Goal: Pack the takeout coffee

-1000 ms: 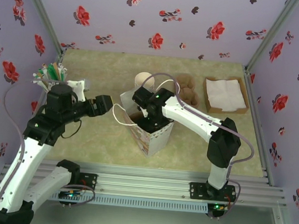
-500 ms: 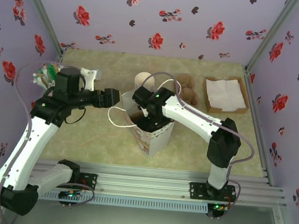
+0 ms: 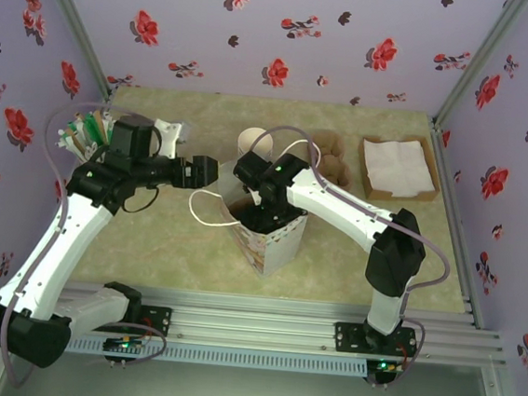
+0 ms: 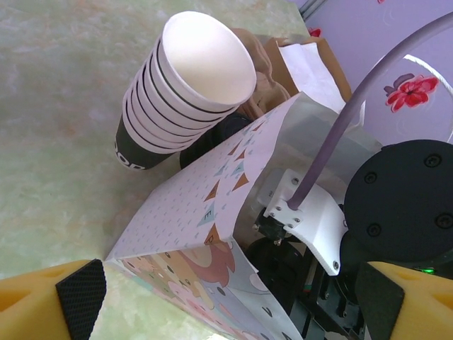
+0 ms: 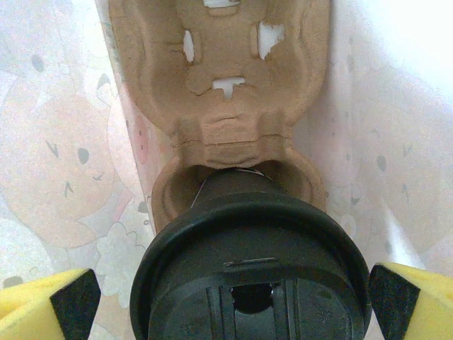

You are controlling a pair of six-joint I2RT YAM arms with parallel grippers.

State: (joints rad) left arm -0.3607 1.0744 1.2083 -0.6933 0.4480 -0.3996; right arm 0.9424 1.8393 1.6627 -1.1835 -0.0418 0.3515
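**A:** Where is the takeout coffee (image 5: 248, 227)?

**B:** Inside the printed paper bag (image 3: 273, 246), in the middle of the desk (image 3: 167, 235). It sits upright in a pulp cup carrier (image 5: 219, 71), in the well at 6 o'clock in the right wrist view. Its black lid faces up.

**A:** And the right gripper (image 5: 233, 290)?

**B:** It hangs down into the bag, directly over the lid. The fingers are spread wider than the lid. There is a clear gap on one side, and the other pad is just beside the rim. It grips nothing.

**A:** The left gripper (image 4: 233, 294)?

**B:** At 9 o'clock of the bag, by its top edge. Its fingers are wide apart and hold nothing.

**A:** Anything else nearby?

**B:** A stack of lidless cups (image 4: 187, 99) stands at 12 o'clock of the bag, close behind it.
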